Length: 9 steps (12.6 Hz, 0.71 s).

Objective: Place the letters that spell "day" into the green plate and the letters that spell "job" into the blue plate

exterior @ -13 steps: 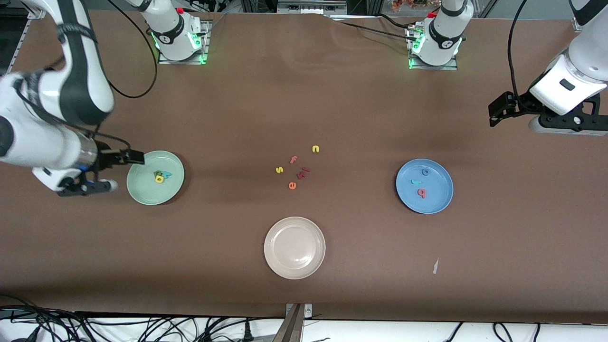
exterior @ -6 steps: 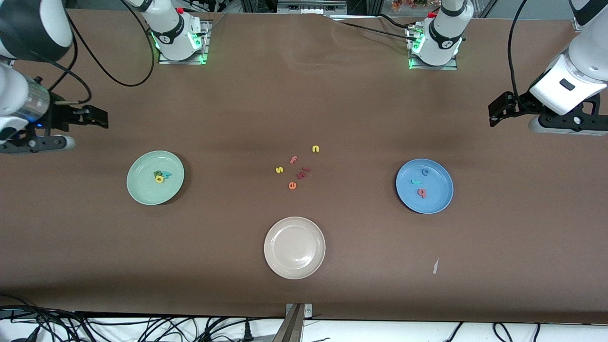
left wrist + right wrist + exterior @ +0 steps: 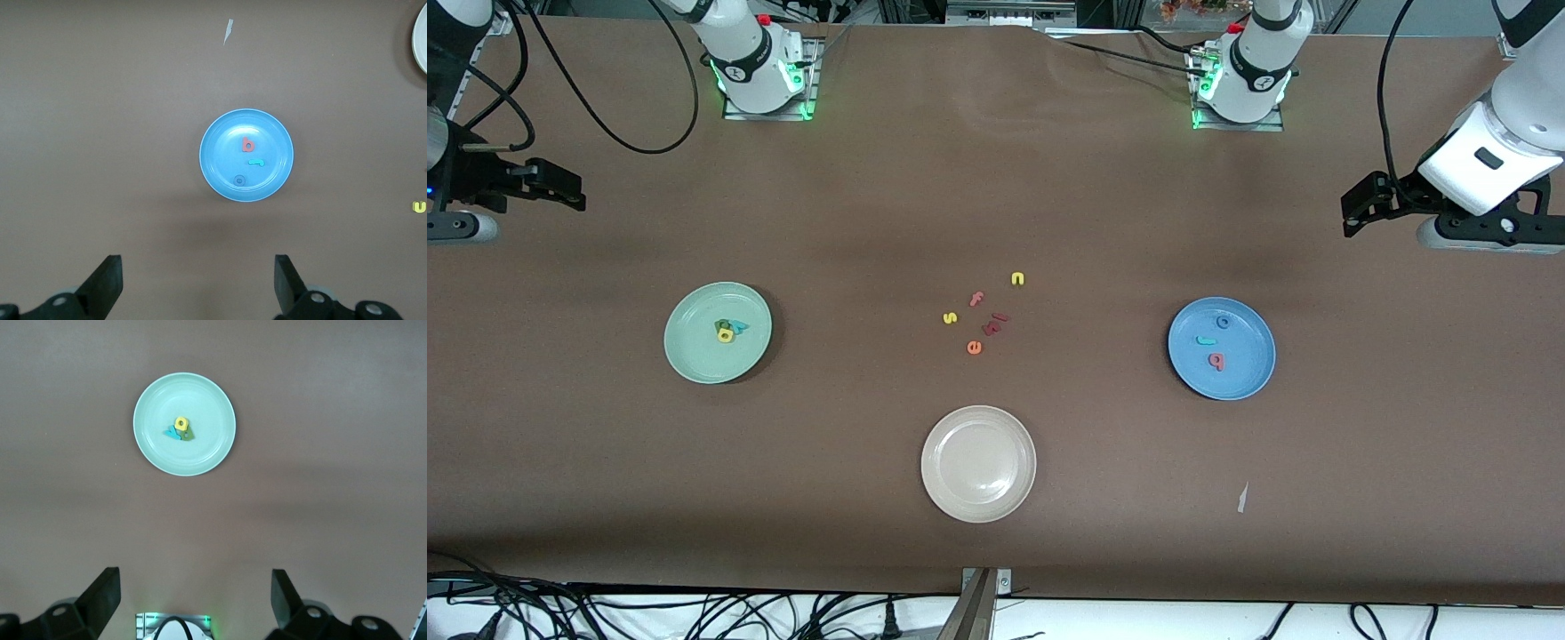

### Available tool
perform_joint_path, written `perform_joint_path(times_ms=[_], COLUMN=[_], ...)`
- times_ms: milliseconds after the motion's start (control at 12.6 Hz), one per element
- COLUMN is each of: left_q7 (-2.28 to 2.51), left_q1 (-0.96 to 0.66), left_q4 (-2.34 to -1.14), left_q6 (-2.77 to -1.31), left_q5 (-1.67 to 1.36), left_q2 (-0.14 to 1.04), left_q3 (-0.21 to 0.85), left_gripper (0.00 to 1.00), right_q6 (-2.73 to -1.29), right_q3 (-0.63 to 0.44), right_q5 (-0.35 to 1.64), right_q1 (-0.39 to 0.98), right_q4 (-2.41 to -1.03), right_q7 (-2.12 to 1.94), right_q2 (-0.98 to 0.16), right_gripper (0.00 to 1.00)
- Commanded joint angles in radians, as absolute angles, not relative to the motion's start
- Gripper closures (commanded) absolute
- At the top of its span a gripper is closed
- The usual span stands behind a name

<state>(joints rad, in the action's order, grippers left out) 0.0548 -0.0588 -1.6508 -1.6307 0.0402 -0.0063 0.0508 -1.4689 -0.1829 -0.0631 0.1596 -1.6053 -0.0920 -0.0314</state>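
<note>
The green plate (image 3: 689,351) lies toward the right arm's end of the table. In it sit the olive "d" (image 3: 720,325), the yellow "a" (image 3: 725,335) and the teal "y" (image 3: 739,326), bunched together. The right wrist view shows that plate (image 3: 200,407) from above. The blue plate (image 3: 1240,373) lies toward the left arm's end and holds the blue "o" (image 3: 1224,323), the teal "j" (image 3: 1206,340) and the pink "b" (image 3: 1216,360). My right gripper (image 3: 449,227) hangs open and empty over the table's end. My left gripper (image 3: 1480,236) waits open and empty over the table's own end, with the blue plate (image 3: 220,167) in its wrist view.
A cream-white plate (image 3: 978,508) lies nearest the front camera. Loose letters lie mid-table: yellow "n" (image 3: 1017,279), pink "f" (image 3: 976,299), yellow "s" (image 3: 950,317), orange "e" (image 3: 974,348) and dark red pieces (image 3: 994,322). A white scrap (image 3: 1242,498) lies nearer the camera than the blue plate.
My right arm has lifted away from beside the green plate and swung out to the table's end. The left arm and all letters have stayed put.
</note>
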Motion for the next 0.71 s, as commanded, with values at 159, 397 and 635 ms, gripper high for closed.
perform_joint_path(times_ms=[159,397,635], left_q7=[0.037,0.037,0.037], left_q1=[-0.063,-0.064,-0.064], left_q4=[-1.649,-1.649,-1.649], left_q6=[-1.626,-1.626,-1.626], left_q5=[0.057,0.057,0.057], left_q2=[-0.015,-0.015,-0.015], left_q3=[0.046,0.045,0.046], left_gripper=[0.00,0.00,0.00], right_q6=[-1.436,-1.450,-1.473], right_q3=[-0.201,-0.198,-0.199], right_q5=[-0.061,-0.061,-0.060], right_q1=[0.186,0.205,0.209], right_q4=[-1.577,-1.580,-1.578], right_q7=[-0.084,-0.080,-0.052], right_q2=[-0.047,-0.061,-0.063], right_gripper=[0.00,0.00,0.00])
